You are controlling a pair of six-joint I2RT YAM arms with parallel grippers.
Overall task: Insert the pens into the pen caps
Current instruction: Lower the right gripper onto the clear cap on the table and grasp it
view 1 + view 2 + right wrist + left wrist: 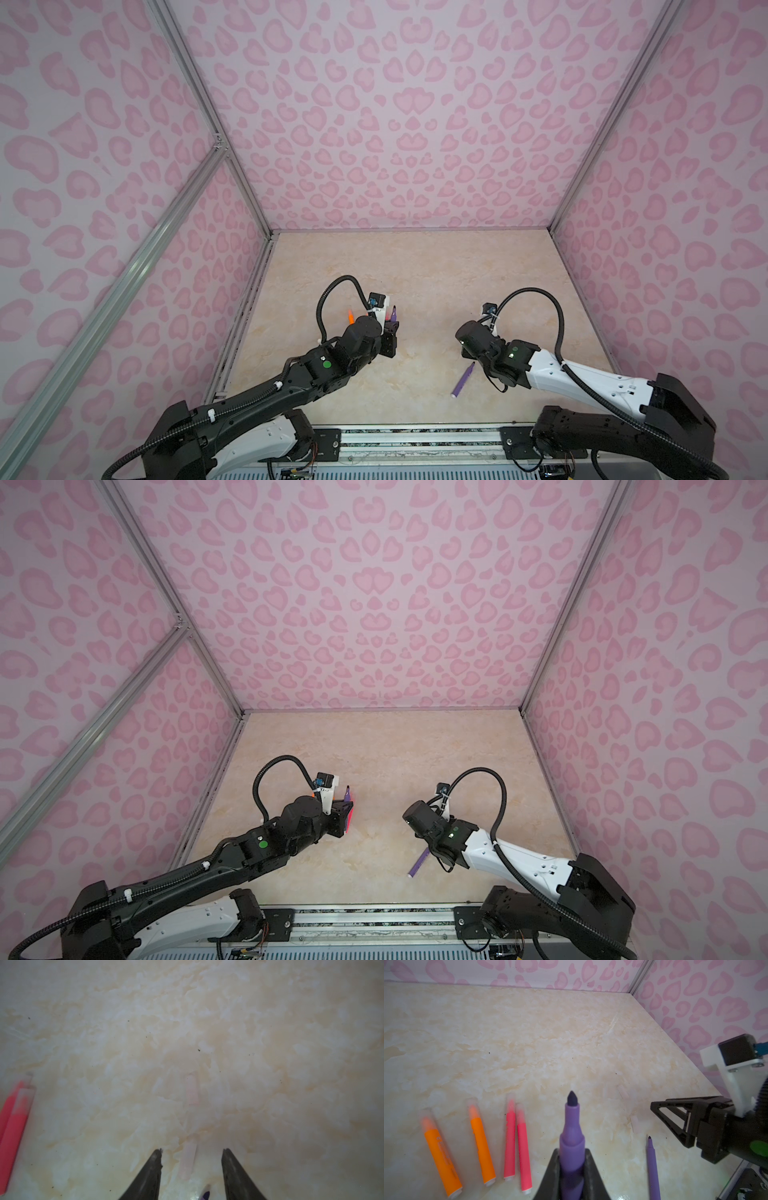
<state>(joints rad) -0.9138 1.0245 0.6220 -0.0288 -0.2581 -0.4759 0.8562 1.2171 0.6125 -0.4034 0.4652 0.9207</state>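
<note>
Pens, six, with clear caps, on a beige marbled desk (529, 1043). Held purple pen (572, 1126): bare-tipped, clamped in the left fingers (553, 1169) with its tip pointing forward and clear of the desk, presumably so a cap can be pushed onto it. Second purple pen (463, 380): uncapped, lying loose on the desk near the right arm, apparently awaiting its turn. Two orange pens (440, 1159) and two pink-red pens (523, 1147): lying in a row beside the held pen, each already wearing a clear cap, so judged finished and set out of the way. Nearer cap (188, 1163): loose, lying on the desk beyond and below the right fingers (154, 1169), which are parted but still well above the desk, evidently lined up for a pinch. Farther cap (192, 1089): loose, just beyond and roughly in line. Obscured: the right fingers sit hidden under their wrist in both top views. The loose caps are too faint to find there. The lying pen is cut off at the frame edge in the left wrist view and shows only its tip in the right wrist view. Which end of either loose cap is open cannot be told.
</note>
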